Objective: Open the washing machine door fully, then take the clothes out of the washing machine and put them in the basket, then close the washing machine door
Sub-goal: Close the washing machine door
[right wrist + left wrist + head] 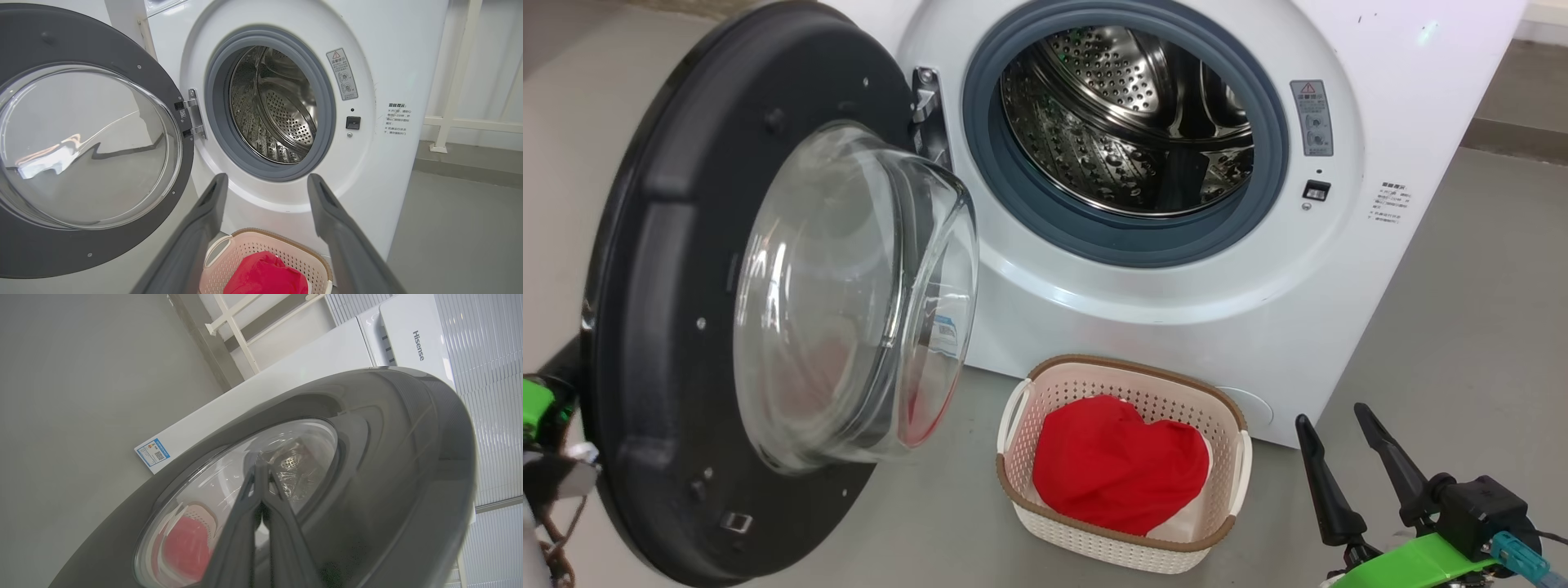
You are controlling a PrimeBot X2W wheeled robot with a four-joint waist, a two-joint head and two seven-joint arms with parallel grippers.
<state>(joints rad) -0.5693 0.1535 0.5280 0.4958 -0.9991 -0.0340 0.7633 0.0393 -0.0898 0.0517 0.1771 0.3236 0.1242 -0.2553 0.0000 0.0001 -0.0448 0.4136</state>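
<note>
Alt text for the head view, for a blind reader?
A white washing machine stands with its black-rimmed door swung open leftward and its steel drum bare. On the floor before it, a cream basket holds red clothes; the right gripper hovers open at lower right.

Clothes (265, 277) lie in the basket (245, 255), door (102, 253) open.

floor (1462, 327): plain grey | wall (486, 81): white (darker grey skirting (466, 161) below) | frame (452, 90): white rails
</note>
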